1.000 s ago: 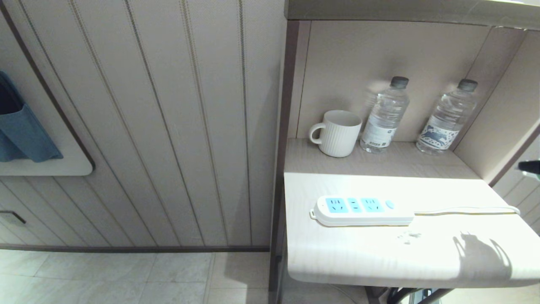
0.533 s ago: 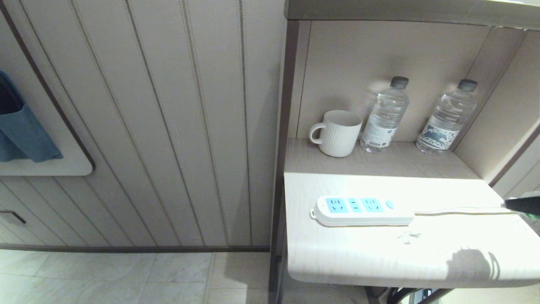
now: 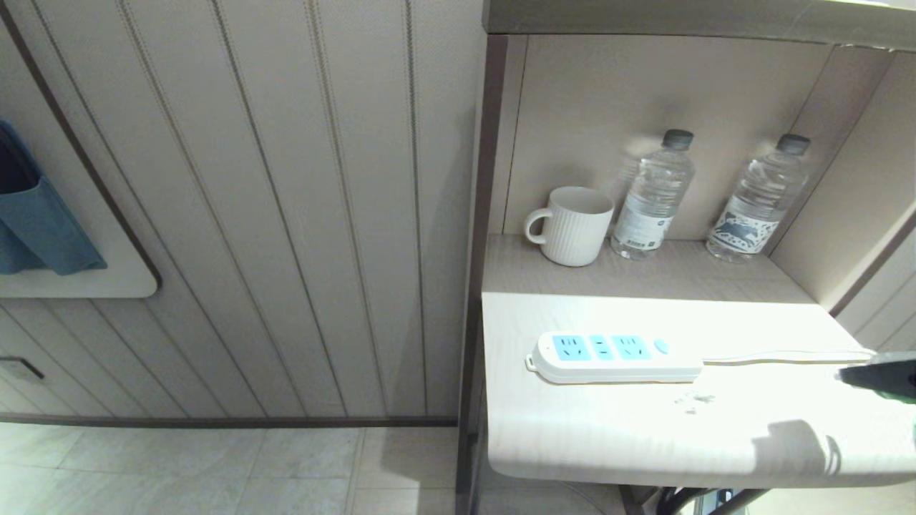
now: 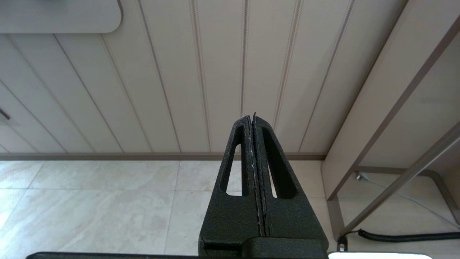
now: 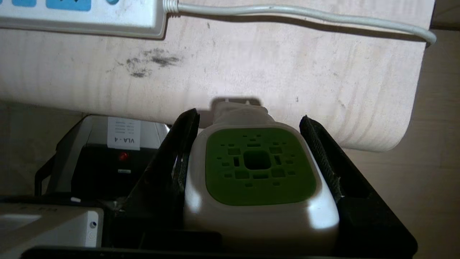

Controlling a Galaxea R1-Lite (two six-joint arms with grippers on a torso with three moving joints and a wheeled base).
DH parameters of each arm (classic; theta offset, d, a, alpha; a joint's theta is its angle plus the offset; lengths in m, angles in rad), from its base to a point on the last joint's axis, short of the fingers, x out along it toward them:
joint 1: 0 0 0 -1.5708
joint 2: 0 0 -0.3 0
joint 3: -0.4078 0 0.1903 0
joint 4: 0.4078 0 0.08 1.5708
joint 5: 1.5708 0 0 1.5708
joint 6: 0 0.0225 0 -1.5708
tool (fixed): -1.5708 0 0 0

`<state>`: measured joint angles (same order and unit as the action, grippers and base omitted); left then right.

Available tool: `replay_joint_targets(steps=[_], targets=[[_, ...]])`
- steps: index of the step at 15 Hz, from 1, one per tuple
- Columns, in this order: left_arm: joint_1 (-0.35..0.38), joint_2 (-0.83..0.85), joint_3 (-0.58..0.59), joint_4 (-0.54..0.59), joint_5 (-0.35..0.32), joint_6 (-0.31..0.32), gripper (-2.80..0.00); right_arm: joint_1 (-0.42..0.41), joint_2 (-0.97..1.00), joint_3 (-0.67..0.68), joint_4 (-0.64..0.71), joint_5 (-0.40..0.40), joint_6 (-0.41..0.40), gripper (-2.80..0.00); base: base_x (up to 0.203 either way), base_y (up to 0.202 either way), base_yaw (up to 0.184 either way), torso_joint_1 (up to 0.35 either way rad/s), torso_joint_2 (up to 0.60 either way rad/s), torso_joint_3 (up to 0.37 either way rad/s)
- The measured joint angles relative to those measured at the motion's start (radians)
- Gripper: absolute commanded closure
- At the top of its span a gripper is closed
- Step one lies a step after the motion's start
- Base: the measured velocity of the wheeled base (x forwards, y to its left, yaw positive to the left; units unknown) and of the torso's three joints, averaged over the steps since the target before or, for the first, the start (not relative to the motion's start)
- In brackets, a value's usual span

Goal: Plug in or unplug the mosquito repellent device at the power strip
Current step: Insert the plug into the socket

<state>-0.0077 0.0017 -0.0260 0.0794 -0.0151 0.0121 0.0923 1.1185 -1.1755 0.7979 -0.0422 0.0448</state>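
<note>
At the surface's (image 3: 644, 436) right edge the right pincer (image 5: 251, 144) comes in clamped on the device (image 5: 258, 169), well short of the strip (image 3: 615, 355) whose sockets are all free, so plugging in is left; left pincer (image 4: 253, 122) parked, shut.

From my head, my right gripper (image 3: 884, 377) is cut off by the frame's right edge. On my right wrist, the power strip (image 5: 82, 14) runs off the top, and my fingers (image 5: 172, 169) hide the repellent device (image 5: 260, 180) sides.
</note>
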Motion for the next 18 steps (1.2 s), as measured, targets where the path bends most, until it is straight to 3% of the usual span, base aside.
replay_joint_targets(steps=[5,18], targets=[[0.0,0.0,0.0,0.0,0.0,0.0,0.0,0.053,0.028,-0.17,0.254,0.073,0.003,0.0,0.0,0.0,0.0,0.0,0.0,0.0],[0.0,0.0,0.0,0.0,0.0,0.0,0.0,0.117,0.058,-0.201,0.352,0.108,0.007,0.0,0.0,0.0,0.0,0.0,0.0,0.0]])
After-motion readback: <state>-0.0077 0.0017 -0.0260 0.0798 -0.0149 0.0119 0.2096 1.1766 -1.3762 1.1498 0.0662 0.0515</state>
